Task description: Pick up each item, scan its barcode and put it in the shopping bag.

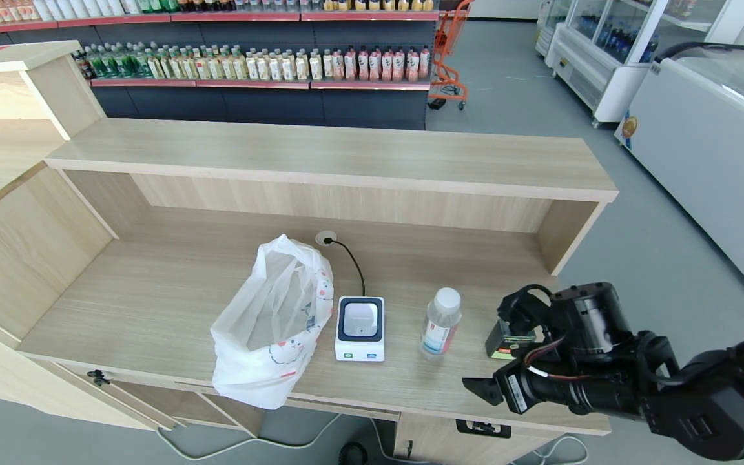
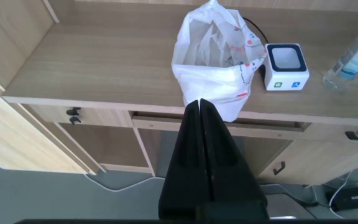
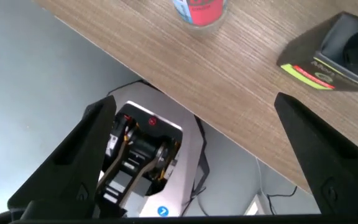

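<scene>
The left gripper hangs above and in front of the counter, its two fingers pressed together with nothing between them. Just ahead of it and lower down, the white plastic bag stands on the counter's front edge with its mouth open upward. It is thin and soft, so it will likely sag if anything pushes on its rim; items are better dropped in from above.

Farther from that gripper, just beside the bag, sits the white scanner, window facing up, with its black cable running to a hole in the counter behind.

Next comes the clear bottle, upright with a white cap and a red-and-blue label, standing between the scanner and the right gripper. It looks smooth and round (and may be full, so fairly heavy), which means it could slip or tip. A hold across the labelled middle seems safest.

Closest to the right gripper is a small dark box with a green-and-red edge, lying just ahead of the fingertips and off to one side, not held. It looks stiff and light, and its flat opposite sides should give the fingers good purchase.

The right gripper is spread wide and empty, hovering at the counter's front edge. My guess is that the bottle is the first item to pick up.
</scene>
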